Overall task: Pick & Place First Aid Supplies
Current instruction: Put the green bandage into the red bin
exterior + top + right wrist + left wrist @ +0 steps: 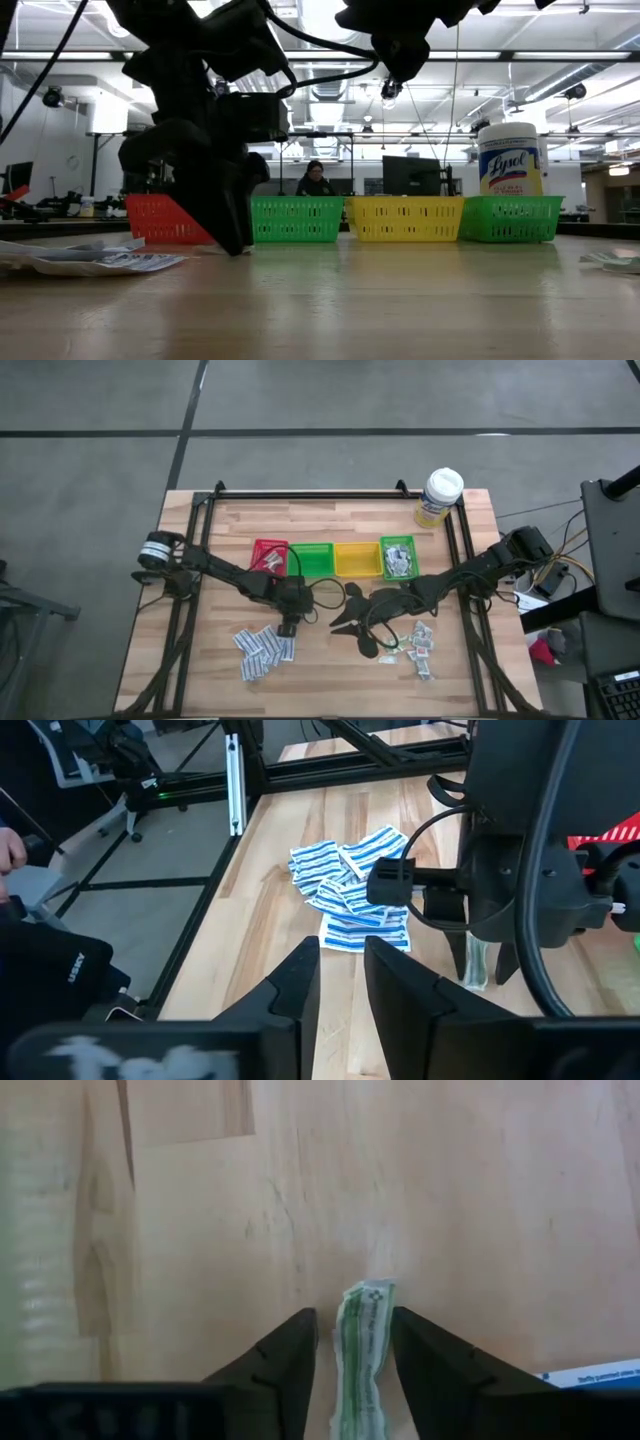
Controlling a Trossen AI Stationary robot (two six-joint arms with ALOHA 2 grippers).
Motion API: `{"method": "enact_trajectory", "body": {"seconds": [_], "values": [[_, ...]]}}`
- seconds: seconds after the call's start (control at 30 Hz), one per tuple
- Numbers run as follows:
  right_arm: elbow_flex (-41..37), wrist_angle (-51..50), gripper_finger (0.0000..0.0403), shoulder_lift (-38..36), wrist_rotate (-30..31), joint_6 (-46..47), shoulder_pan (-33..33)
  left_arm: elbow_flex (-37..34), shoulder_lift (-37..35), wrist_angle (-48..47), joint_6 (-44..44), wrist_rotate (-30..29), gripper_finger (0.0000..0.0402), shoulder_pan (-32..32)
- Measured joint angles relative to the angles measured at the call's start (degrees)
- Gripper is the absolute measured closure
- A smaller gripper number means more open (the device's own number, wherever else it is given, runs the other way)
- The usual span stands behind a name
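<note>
My left gripper (pixel 287 628) points down at the table in front of the red bin (pixel 269 556) and is closing on a pale green sachet (pixel 365 1340). A heap of white-blue sachets (pixel 262 646) lies flat on the wood just nearer than it. My right gripper (pixel 338 624) hovers right beside the left one, above the table, its fingers (pixel 300 982) a narrow gap apart and holding nothing. More sachets (pixel 420 642) lie scattered on the table's right near part. Others fill the right green bin (pixel 398 558). My left gripper has the pale green sachet between its two fingers (pixel 425 1360), coming from above and pointing down. The sachet stands on edge, bowed, with its end (pixel 368 1292) sticking out past the fingertips. In the right wrist view its lower end (pixel 476 975) reaches down to the wood.
Four small bins stand in a row at mid-table: red, green (pixel 312 559), yellow (pixel 356 559), green. The yellow wipes tub (pixel 439 496) stands at the far right corner. A black frame rail (pixel 300 494) borders the table. A person sits far behind the table (pixel 315 180).
</note>
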Motion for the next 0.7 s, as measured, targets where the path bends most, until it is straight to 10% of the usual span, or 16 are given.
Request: {"method": "enact_trajectory", "body": {"seconds": [0.7], "values": [[-0.04,0.17,0.0319,0.0,0.02,0.23,0.0,-0.13,-3.59,0.99,0.21,-3.19,0.0396,0.02]]}}
